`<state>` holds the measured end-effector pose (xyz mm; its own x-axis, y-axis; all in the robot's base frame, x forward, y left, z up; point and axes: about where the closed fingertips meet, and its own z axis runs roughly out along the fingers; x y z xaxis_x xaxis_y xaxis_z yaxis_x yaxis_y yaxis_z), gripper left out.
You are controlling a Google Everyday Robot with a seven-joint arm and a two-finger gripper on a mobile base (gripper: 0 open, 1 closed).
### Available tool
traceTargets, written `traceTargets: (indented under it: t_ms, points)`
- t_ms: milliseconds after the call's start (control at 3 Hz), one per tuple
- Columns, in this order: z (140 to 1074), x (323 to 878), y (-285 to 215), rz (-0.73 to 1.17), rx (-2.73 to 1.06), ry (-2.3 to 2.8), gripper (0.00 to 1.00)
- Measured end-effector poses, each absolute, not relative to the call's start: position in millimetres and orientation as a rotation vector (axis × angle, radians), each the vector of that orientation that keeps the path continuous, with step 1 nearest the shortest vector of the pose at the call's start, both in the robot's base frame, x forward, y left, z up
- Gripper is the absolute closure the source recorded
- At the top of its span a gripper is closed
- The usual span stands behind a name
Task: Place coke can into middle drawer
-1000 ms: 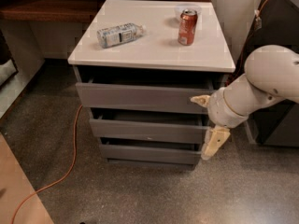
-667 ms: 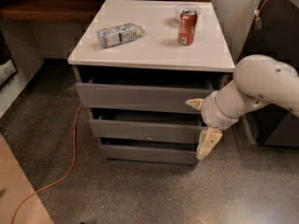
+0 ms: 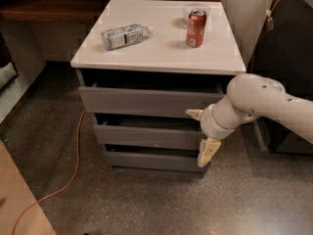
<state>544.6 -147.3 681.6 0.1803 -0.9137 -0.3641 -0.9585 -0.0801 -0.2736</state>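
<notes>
The coke can (image 3: 195, 28) stands upright on the white cabinet top (image 3: 156, 53), at the back right. The middle drawer (image 3: 146, 137) is the second grey front; it sits only slightly out, with a dark gap above it. My gripper (image 3: 201, 133) is low at the cabinet's right front, level with the right end of the middle drawer. Its two cream fingers (image 3: 208, 152) are spread apart, one above the other, with nothing between them. The gripper is far below the can.
A clear plastic bottle (image 3: 124, 35) lies on its side on the top's left. A white bowl (image 3: 195, 8) sits behind the can. An orange cable (image 3: 73, 170) runs on the floor at the left. A dark cabinet (image 3: 288, 58) stands at the right.
My arm has swung left, bringing the gripper closer to the right end of the middle drawer front. The can and the bottle have not moved.
</notes>
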Motion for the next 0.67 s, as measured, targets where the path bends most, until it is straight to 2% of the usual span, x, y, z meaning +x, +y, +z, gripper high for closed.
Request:
traceTargets:
  t_ms: [667]
  points:
    - [571,609,-159,0.043,-2.057,1.724,0.0]
